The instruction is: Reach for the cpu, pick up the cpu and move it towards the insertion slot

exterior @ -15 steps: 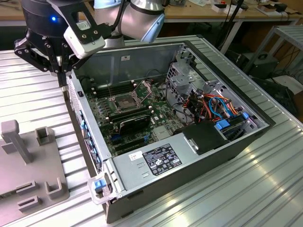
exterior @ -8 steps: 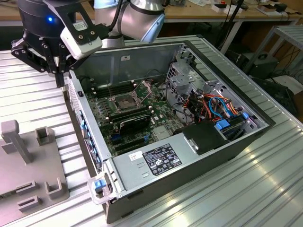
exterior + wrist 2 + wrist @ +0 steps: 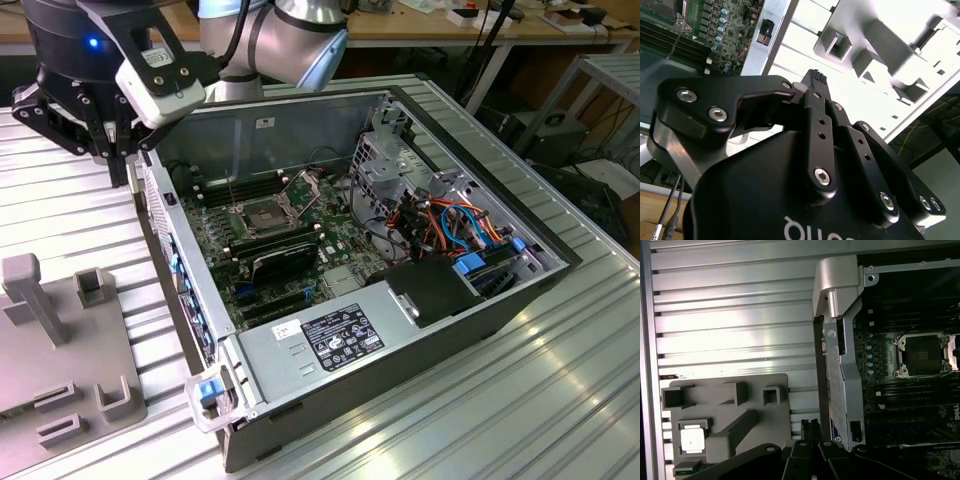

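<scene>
I'm hovering over the ribbed aluminium table (image 3: 730, 330), with my black gripper (image 3: 811, 426) pointing down just outside the side wall of the open grey computer case (image 3: 842, 390). In both wrist views my jaws are showing pressed together with nothing between them, so I'm carrying nothing.

The cpu (image 3: 692, 440), a small thin square chip with a pale silvery-tan metal face, is lying flat in a square pocket of the grey plastic fixture block (image 3: 715, 395). It's well apart from my fingertips, and I'm not touching it.

Here's the relation that counts. In the first wrist view the chip is sitting off to one side of my fingertips. The insertion slot (image 3: 922, 355), a square socket with a silvery metal frame and a dark centre, is sitting off to the opposite side. It's down inside the case on the green motherboard (image 3: 335, 235), and the case wall is standing between me and it.

The chip is square, so I'm finding no long axis to favour. Its edges are running in line with the fixture block's edges and the table's ribs.
</scene>
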`<state>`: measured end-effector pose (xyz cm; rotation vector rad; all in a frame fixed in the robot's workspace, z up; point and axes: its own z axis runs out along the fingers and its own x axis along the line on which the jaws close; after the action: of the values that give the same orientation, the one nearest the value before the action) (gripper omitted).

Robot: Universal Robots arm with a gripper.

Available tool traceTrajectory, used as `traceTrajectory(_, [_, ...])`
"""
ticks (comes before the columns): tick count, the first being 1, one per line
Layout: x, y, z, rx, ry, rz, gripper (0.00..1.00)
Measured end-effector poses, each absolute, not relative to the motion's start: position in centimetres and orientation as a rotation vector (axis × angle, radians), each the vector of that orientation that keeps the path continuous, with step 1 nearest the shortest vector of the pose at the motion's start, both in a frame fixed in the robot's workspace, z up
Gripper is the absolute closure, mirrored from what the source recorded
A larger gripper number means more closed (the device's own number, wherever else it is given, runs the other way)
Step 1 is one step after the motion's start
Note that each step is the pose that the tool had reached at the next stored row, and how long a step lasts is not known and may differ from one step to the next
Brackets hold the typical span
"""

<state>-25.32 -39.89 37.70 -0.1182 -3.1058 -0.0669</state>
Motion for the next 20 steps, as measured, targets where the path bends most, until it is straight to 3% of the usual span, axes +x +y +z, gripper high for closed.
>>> traceTrajectory(20, [-27.2, -39.9, 37.5, -0.118, -3.106, -0.067, 0.89])
